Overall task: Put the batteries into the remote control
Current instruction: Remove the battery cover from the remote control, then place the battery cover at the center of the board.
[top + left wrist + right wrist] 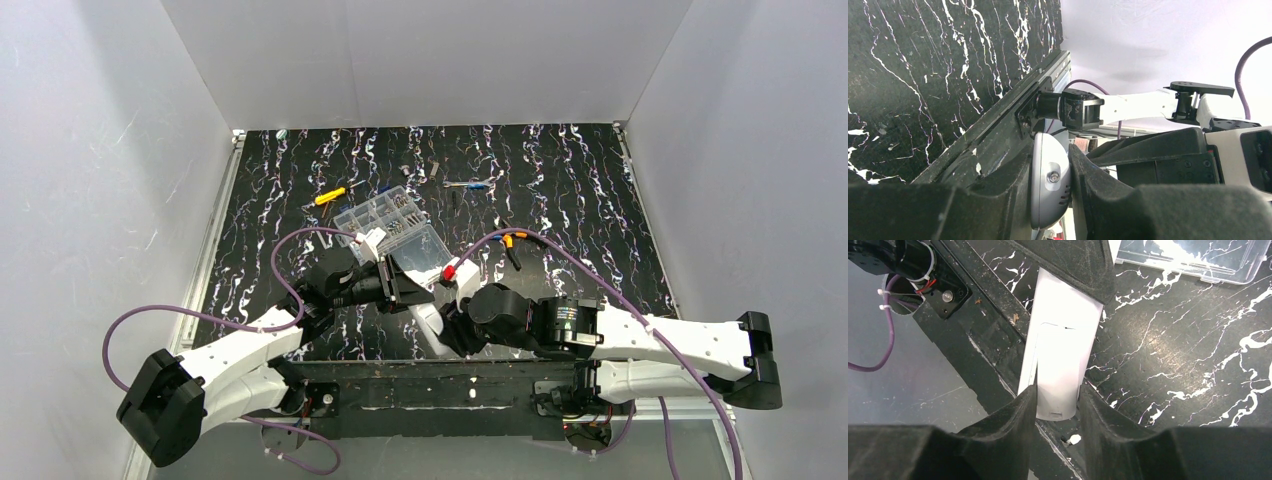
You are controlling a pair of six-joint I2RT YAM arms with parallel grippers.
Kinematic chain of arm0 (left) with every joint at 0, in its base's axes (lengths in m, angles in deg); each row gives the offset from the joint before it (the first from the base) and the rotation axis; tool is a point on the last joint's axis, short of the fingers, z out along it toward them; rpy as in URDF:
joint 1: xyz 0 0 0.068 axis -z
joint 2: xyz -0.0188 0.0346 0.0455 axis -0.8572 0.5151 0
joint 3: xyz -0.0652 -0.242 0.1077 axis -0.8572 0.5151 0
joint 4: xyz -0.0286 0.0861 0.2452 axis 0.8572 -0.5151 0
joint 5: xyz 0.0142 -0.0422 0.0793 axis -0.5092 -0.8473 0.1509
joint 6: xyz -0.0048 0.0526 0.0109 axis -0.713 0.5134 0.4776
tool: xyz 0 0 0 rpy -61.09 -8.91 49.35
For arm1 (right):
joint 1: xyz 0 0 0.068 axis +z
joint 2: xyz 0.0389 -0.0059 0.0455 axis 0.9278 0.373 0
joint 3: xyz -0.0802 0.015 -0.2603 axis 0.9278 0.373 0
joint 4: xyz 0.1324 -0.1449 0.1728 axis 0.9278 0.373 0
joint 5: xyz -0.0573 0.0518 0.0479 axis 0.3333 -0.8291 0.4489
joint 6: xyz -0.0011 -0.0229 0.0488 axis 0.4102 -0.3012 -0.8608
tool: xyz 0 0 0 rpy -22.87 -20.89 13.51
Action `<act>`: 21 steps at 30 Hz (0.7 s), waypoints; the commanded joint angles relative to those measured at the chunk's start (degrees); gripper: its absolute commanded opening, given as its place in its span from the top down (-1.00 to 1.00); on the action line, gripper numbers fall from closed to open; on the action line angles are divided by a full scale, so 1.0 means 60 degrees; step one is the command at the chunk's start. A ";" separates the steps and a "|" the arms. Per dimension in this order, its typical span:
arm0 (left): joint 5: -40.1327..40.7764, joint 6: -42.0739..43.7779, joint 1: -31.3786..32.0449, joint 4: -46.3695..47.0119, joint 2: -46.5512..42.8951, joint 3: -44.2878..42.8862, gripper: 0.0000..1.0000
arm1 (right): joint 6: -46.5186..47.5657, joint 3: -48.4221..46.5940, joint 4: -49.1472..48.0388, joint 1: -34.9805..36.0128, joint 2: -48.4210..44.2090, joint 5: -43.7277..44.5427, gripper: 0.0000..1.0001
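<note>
While pinched endwise — remote (1060,355) runs diagonally

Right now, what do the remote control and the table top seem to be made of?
Remote control: likely white plastic, smooth, matte, with a moulded seam. Table top: black with white veins, marble-like, perhaps a printed sheet; fine scratches show.

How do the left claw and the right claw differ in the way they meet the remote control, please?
The left claw is shut on the remote control; the right claw flanks it, grip unclear. The left claw takes the far end, the right claw the near end. Both claws straddle it.
</note>
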 commanded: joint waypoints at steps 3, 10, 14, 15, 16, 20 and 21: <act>-0.0382 -0.0037 0.0057 0.0357 -0.0116 -0.0089 1.00 | 0.0043 -0.0058 -0.0044 0.0065 -0.0317 0.0238 0.21; -0.0347 0.0271 0.0045 -0.0211 -0.0366 -0.0070 1.00 | 0.0077 -0.0037 0.0220 0.0047 -0.1731 0.1704 0.33; -0.0277 0.0474 0.0049 -0.0595 -0.0623 0.0029 1.00 | -0.0210 0.0241 0.0699 -0.0347 -0.2367 0.2738 0.47; -0.0269 0.0489 0.0049 -0.0624 -0.0675 0.0062 1.00 | -0.0293 0.0386 0.0726 -0.0630 -0.2386 0.2756 0.48; -0.0250 0.0495 0.0045 -0.0641 -0.0691 0.0099 1.00 | -0.0385 0.0551 0.0713 -0.1032 -0.2319 0.2621 0.50; -0.0407 0.0499 0.0041 -0.0792 -0.0734 0.0034 1.00 | -0.0826 0.1406 0.0278 -0.3047 -0.1567 0.1264 0.53; -0.0437 0.0522 0.0054 -0.0896 -0.0758 -0.0002 1.00 | -0.0861 0.1608 0.0012 -0.3309 -0.1316 0.0932 0.53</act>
